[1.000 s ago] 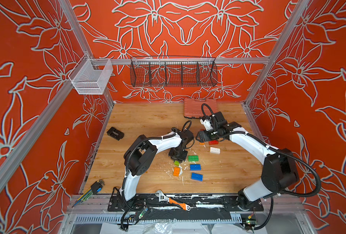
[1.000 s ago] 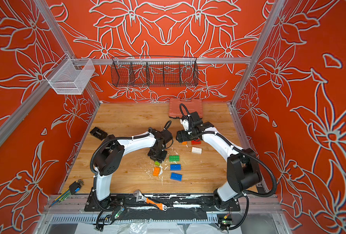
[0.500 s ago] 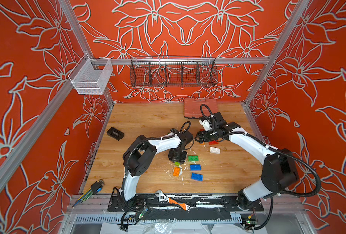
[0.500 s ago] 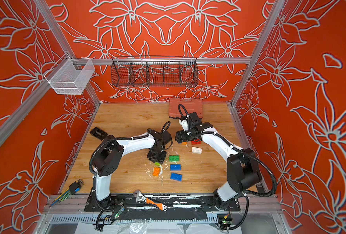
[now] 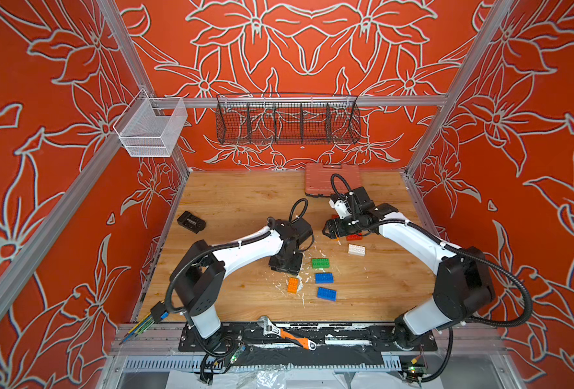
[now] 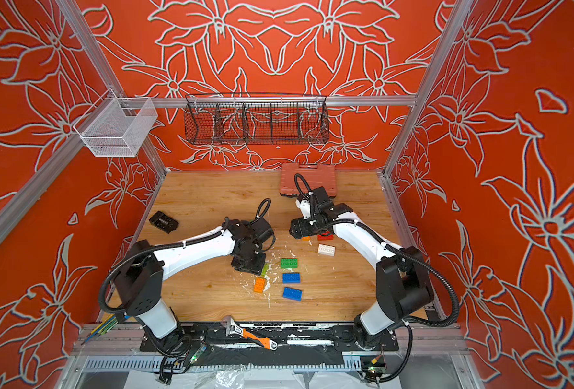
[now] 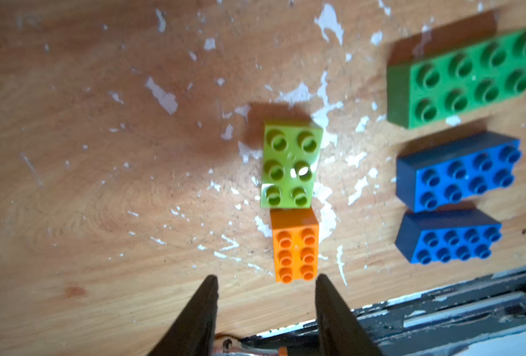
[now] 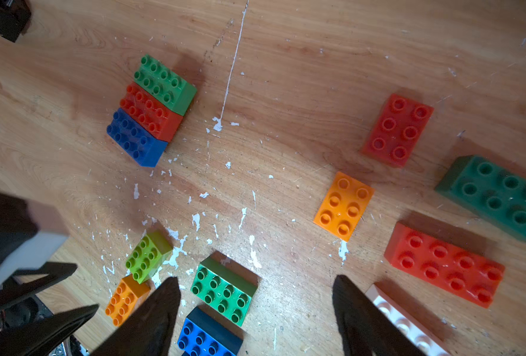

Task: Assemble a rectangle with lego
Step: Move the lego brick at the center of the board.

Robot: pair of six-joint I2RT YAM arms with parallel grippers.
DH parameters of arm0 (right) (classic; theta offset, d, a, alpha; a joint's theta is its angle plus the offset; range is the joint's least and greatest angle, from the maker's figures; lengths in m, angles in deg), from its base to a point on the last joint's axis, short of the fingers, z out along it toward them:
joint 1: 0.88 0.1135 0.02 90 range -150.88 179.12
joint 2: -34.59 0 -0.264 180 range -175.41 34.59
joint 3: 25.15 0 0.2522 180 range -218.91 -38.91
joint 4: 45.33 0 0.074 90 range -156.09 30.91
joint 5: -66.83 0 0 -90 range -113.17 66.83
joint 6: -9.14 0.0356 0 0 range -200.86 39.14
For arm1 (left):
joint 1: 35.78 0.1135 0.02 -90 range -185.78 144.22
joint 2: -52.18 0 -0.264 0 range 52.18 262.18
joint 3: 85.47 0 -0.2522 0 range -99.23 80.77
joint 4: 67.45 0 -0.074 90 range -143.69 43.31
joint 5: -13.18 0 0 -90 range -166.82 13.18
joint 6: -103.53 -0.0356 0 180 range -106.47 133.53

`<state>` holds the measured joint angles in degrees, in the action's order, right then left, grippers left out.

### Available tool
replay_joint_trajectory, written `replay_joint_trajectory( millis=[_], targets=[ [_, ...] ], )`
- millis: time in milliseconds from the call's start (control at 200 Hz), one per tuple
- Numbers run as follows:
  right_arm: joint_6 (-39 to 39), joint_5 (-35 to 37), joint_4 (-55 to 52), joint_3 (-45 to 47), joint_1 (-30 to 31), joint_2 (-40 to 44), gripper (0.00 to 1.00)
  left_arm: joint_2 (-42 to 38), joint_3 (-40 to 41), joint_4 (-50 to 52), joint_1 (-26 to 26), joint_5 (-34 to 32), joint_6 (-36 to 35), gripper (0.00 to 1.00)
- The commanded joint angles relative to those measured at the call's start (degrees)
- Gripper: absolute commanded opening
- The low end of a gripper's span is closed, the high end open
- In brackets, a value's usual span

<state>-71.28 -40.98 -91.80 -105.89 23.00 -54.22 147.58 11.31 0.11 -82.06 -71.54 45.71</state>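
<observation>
Orange flowered walls (image 5: pixel 60 188) box in a scuffed wooden table (image 5: pixel 231 202) flecked with white. Just below frame centre, the left gripper (image 7: pixel 266 282) hangs empty, jaws apart, over loose bricks (image 5: pixel 322 278) (a lime brick (image 7: pixel 289 163) touching an orange brick (image 7: pixel 295 246)). Up and right of it, the right gripper (image 8: pixel 255 279) gapes empty too.

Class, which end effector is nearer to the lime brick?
Left. The left end effector hovers close over the lime brick; the right end effector is farther off, beyond the green brick.

Table (image 7: pixel 101 185) lies bare beside lime brick (image 7: pixel 291 163) (orange brick (image 7: pixel 295 246) adjoining).
</observation>
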Motion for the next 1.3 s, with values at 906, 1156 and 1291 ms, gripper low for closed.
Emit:
replay_joint_trajectory(
  millis=[906,1156,1291],
  targets=[
    [-1.07,0.84,0.02,-0.43,1.50,-0.82,0.78,7.20,4.23,-8.89,-6.89,-4.40,5.35,0.48],
    [-1.23,1.04,-0.49,-0.52,1.69,-1.14,0.76,7.09,5.88,-8.91,-6.80,-5.15,5.98,0.33],
    [-1.20,1.11,-0.77,-0.95,1.88,-1.31,0.75,6.72,6.36,-8.10,-6.48,-5.90,6.23,0.14]
  ],
)
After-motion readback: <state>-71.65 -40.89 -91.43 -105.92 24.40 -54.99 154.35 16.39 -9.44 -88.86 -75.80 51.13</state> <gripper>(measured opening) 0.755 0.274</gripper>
